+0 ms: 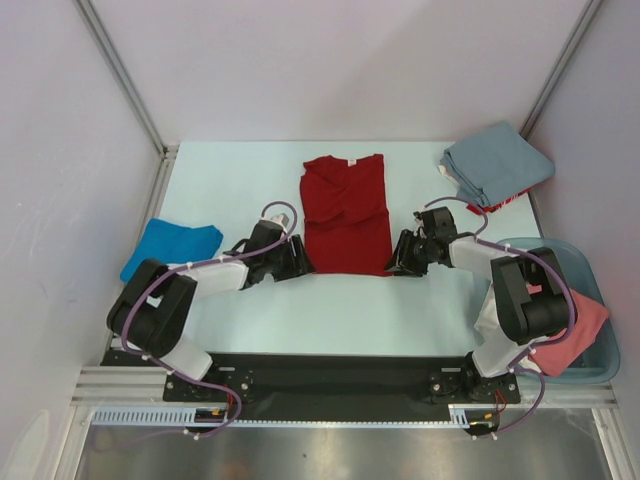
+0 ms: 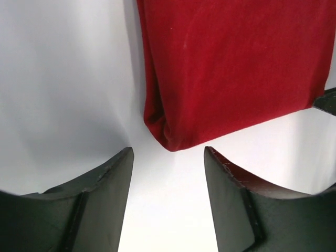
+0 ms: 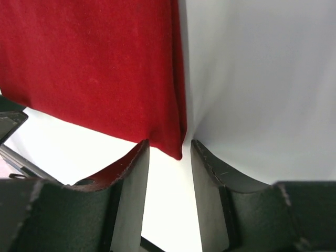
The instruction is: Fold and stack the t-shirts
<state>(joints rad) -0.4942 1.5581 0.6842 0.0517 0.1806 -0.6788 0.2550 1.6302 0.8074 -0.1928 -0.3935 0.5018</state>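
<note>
We find both grippers set at the lower corners of the red shirt (image 1: 346, 212).

At the left of the overhead frame, a blue shirt (image 1: 172, 246) lies folded at the edge of the table (image 1: 330, 310). Next comes the left gripper (image 1: 298, 258), just beside the red shirt's lower left corner. In its wrist view we see the jaws standing wide, with the corner just ahead of the gap and touching neither finger. The red shirt lies flat at the centre, folded into a long shape, collar toward the top of the frame. The right gripper (image 1: 398, 256) meets the lower right corner. Its jaws are narrower but still apart, and the corner's tip dips between the fingertips (image 3: 137, 157). At upper right a grey-blue shirt (image 1: 497, 165) lies folded. At lower right a pink shirt (image 1: 580, 326) hangs over a blue bin (image 1: 580, 258).
</note>
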